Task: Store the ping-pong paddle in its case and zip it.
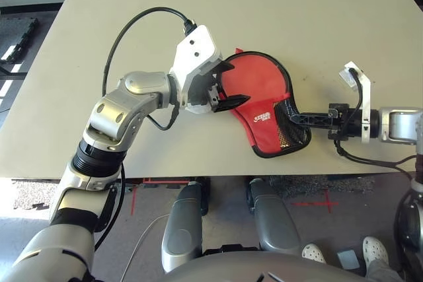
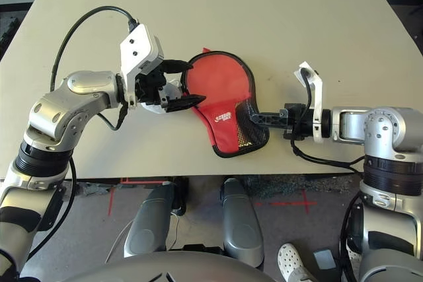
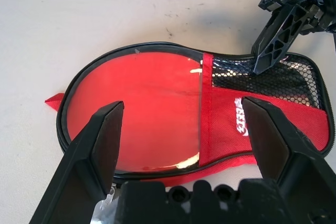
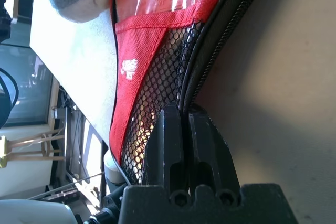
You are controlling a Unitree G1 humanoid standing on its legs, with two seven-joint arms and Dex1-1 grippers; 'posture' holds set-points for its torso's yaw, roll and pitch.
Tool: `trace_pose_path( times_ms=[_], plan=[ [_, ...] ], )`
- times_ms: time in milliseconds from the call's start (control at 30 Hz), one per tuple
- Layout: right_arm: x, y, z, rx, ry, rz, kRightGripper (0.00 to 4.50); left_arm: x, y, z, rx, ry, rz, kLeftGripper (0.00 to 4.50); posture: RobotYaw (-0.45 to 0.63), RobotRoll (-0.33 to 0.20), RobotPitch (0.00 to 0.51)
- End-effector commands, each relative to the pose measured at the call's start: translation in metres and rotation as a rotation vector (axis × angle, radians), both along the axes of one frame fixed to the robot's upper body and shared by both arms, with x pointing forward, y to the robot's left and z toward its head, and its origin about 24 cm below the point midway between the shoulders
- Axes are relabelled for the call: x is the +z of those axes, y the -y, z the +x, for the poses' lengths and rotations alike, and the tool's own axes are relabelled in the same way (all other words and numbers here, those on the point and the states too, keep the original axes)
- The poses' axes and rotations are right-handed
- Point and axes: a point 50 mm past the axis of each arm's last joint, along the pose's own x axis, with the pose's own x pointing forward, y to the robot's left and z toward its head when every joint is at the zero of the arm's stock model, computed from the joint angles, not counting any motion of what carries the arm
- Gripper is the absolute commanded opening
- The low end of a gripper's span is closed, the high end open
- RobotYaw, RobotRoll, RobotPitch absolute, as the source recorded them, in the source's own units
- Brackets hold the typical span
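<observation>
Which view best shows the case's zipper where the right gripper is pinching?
The right wrist view: the shut right gripper meets the zipper edge of the case close up. The eye views show the whole case, the left wrist view its face.

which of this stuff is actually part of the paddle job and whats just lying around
Part of the job:
- case, flat on the table
- right gripper, shut at the case's zipper edge
- left gripper, open at the case's round end

Just lying about:
- red tape cross on the floor
- a person's white shoes
</observation>
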Motion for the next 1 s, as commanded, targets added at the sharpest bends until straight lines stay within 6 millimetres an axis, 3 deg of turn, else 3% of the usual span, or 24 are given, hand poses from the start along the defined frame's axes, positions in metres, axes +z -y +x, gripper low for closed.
trace_pose_path(
  times_ms=[33, 233, 400, 500, 667, 1000],
  plan=[
    [0.003, 0.009, -0.004, -0.005, 0.0, -0.028, 0.55, -0.006, 0.002, 0.0, -0.009, -0.016, 0.013, 4.5, 0.0, 0.0, 0.259],
    [0.031, 0.044, 0.006, 0.03, 0.186, -0.202, 2.6, -0.006, -0.001, 0.001, 0.0, -0.012, 0.017, 4.5, 0.01, 0.0, 0.254],
    [0.045, 0.068, 0.036, 0.136, 0.459, -0.441, 4.4, -0.005, -0.003, 0.001, 0.007, -0.007, 0.021, 4.5, 0.02, 0.0, 0.248],
    [0.051, 0.067, 0.058, 0.157, 0.577, -0.442, 4.46, -0.004, -0.005, 0.002, 0.014, -0.003, 0.024, 4.5, 0.03, 0.0, 0.246],
    [0.047, 0.045, 0.09, 0.321, 0.708, -0.427, 4.46, -0.001, -0.008, 0.002, 0.031, 0.004, 0.03, 4.5, 0.05, 0.0, 0.249],
    [0.027, -0.004, 0.114, 0.502, 0.764, -0.374, 4.46, 0.001, -0.021, 0.001, 0.1, 0.006, 0.046, 4.5, 0.11, 0.0, 0.26]
  ],
)
